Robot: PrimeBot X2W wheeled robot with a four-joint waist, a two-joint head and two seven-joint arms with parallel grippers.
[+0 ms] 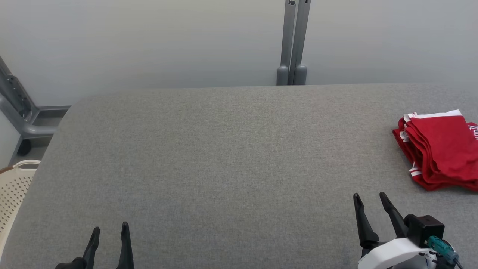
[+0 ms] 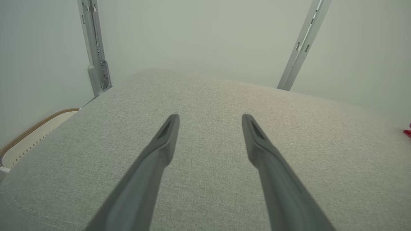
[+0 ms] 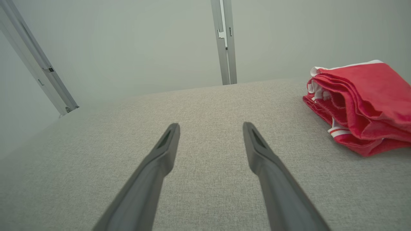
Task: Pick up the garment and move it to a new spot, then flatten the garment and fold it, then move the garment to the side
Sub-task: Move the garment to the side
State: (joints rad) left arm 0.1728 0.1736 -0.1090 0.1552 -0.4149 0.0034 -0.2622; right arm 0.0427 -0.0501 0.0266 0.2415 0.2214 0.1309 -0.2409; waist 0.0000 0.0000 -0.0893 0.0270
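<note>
While both arms sit low at the near edge of the grey fabric-covered table (image 1: 224,149), I see the folded red garment with white trim (image 1: 438,149) lying on the table's right side, cut off by the frame edge in the head view. My right gripper (image 1: 369,194) is the nearer one, its two long dark fingers spread wide with nothing between them. The garment lies ahead of it and off to its right, clear of the fingertips and untouched. From the right wrist camera, the stacked red layers sit beyond and to the right of the right-hand finger. My left gripper (image 1: 111,226) is just as wide open and empty, well apart from the garment. A cream perforated basket (image 1: 13,186) stands beside the table's left edge.
</note>
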